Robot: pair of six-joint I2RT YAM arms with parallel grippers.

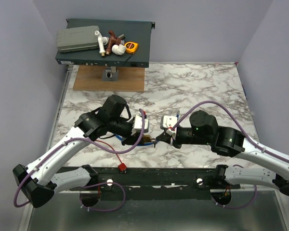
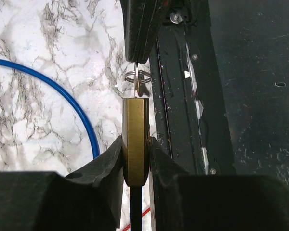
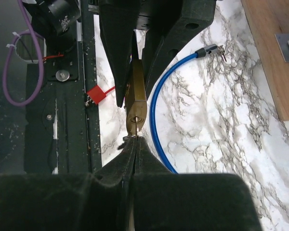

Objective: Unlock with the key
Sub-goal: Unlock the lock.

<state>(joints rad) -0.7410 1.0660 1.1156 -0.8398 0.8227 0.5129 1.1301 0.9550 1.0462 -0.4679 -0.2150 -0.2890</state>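
My left gripper [image 2: 135,150] clamps the padlock [image 2: 135,120]; at the padlock's keyhole end sits the key [image 2: 139,88], seemingly inserted. My right gripper [image 3: 134,144] is pinched shut on it, so an off-axis twist could slip off or bend it.

Blue cable [image 2: 66,92] on marble table [image 1: 207,91]

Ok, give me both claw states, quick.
Left claw: closed on the brass padlock.
Right claw: shut on the key, which sits in the padlock.
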